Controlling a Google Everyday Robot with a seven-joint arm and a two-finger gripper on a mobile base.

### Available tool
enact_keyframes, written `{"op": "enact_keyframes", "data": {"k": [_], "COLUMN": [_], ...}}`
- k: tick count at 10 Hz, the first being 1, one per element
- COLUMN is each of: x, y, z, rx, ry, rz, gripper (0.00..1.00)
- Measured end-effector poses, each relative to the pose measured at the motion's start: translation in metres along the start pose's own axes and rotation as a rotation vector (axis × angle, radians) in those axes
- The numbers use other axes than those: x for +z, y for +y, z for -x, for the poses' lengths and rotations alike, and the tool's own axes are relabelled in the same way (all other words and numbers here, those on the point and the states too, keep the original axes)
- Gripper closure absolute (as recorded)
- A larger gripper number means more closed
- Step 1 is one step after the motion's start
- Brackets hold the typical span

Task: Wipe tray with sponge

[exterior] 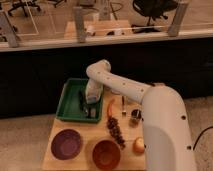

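The green tray [70,102] lies at the back left of the wooden table. My white arm reaches over from the right, bends at the elbow and points down into the tray. My gripper [89,108] is low inside the tray near the middle of its right side, with dark fingers shut close to the tray floor. The sponge does not show; whether it is under the gripper I cannot tell.
In front of the tray stand a purple bowl [66,144] and a brown bowl [106,154]. To the right lie an orange-red pepper [110,107], a dark bunch of grapes [116,131], a small can [135,118] and a yellow round fruit [139,145]. A dark counter wall rises behind.
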Motion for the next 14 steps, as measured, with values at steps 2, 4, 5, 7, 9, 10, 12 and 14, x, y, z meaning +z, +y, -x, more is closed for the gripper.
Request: {"op": "enact_keyframes", "data": {"k": [2, 4, 5, 7, 9, 10, 12, 14], "x": [0.003, 0.008, 0.01, 0.013, 0.017, 0.019, 0.014, 0.008], "y": [-0.002, -0.011, -0.017, -0.027, -0.039, -0.048, -0.053, -0.049], "z": [-0.013, -0.023, -0.027, -0.034, -0.036, -0.032, -0.019, -0.004], "rx": [0.001, -0.006, -0.01, -0.021, -0.041, -0.057, -0.078, -0.086], "ry": [0.0, 0.0, 0.001, 0.005, 0.009, 0.01, 0.014, 0.013], "rz": [0.002, 0.01, 0.013, 0.017, 0.011, -0.002, -0.023, -0.029], "gripper": [1.0, 1.0, 1.0, 1.0, 1.0, 1.0, 1.0, 1.0]}}
